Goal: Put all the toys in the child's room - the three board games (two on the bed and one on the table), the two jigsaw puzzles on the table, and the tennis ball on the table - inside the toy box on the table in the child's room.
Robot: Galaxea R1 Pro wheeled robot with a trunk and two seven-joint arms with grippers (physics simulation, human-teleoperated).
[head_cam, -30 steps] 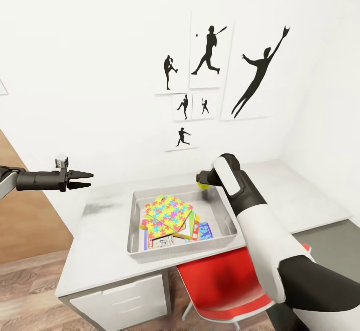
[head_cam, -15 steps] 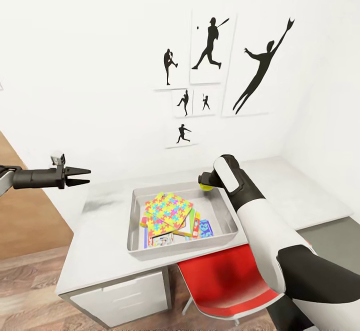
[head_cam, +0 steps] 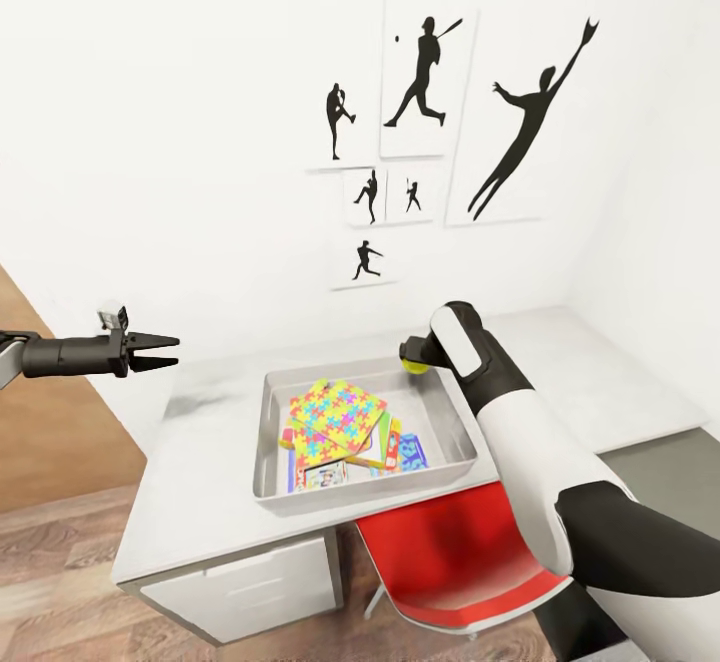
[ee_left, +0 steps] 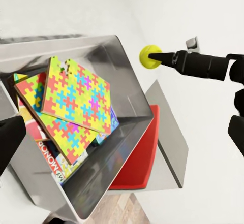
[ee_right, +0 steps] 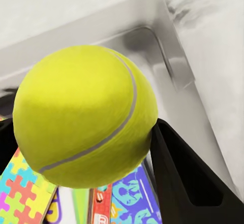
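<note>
1. Clamping the tennis ball (head_cam: pixel 413 365), the right tool (head_cam: pixel 411 359) has crept slightly farther over the toy box (head_cam: pixel 452 412)'s far right corner; release looks next.
2. Inside lie 2 jigsaw puzzles (head_cam: pixel 335 414) atop board games (head_cam: pixel 408 455).
3. Left tool (head_cam: pixel 160 352), nearly closed and empty, hangs left, well clear; desk (head_cam: pixel 200 472) edges leave open room.

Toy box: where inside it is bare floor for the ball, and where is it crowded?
Inside the toy box, the bare floor lies along the far wall, below the tennis ball held by the right gripper. The near and middle part is crowded with jigsaw puzzles stacked over board games. The left gripper hangs beside the table.
</note>
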